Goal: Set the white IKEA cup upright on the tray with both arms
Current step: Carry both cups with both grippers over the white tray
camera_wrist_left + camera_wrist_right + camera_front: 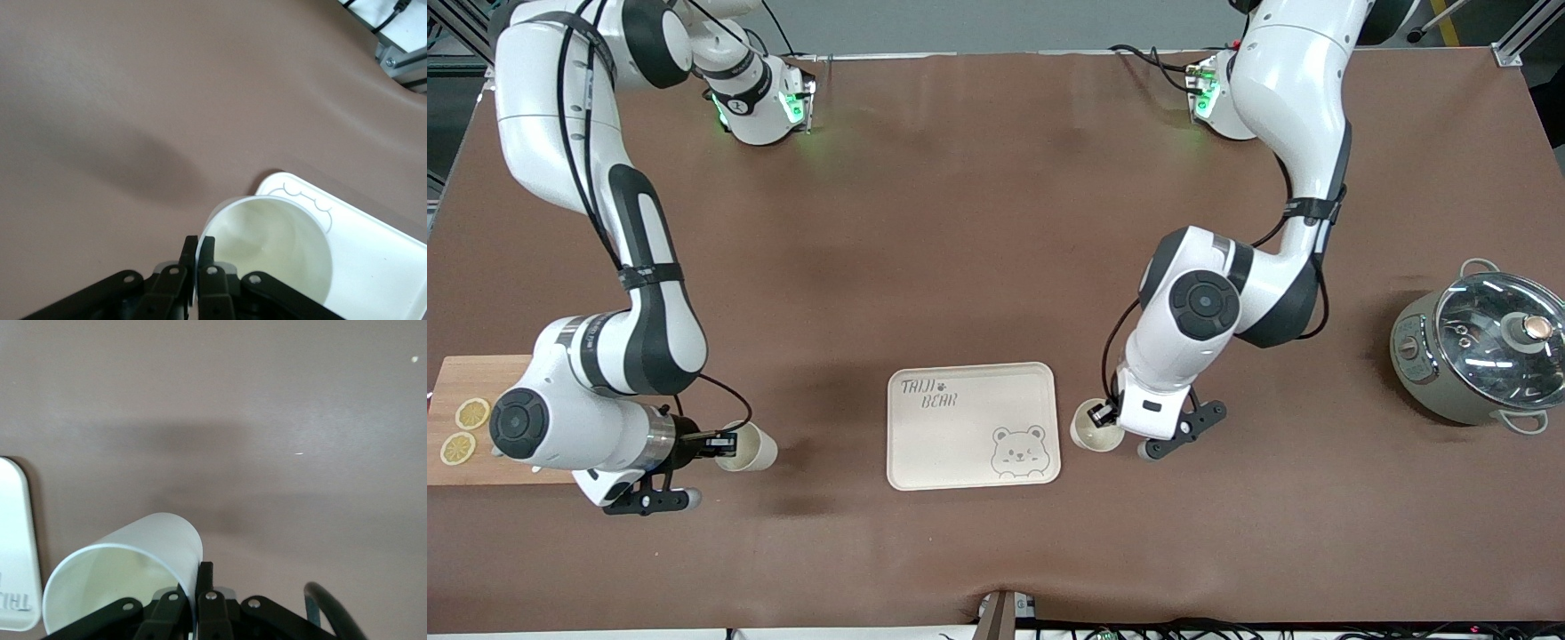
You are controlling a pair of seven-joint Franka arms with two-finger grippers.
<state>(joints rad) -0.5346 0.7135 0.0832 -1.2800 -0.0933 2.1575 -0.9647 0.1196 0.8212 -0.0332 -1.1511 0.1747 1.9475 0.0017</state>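
Note:
The cream tray [960, 436] with "TAIJI BEAR" lettering lies on the brown table near the front camera. My left gripper [1107, 415] is shut on the rim of a white cup [1094, 431] held in the air, mouth up, just beside the tray's edge toward the left arm's end. In the left wrist view my left gripper [199, 257] pinches the cup's wall [273, 247], with the tray's corner [373, 260] next to it. My right gripper [725, 442] is shut on the rim of a second white cup [751, 447], held tilted on its side between the cutting board and the tray. The right wrist view shows my right gripper [198, 577], this cup [123, 570] and the tray's edge [15, 547].
A bamboo cutting board [471, 373] with two lemon slices [471, 413] lies at the right arm's end, partly under the right arm. A grey pot with a glass lid [1480, 351] stands at the left arm's end.

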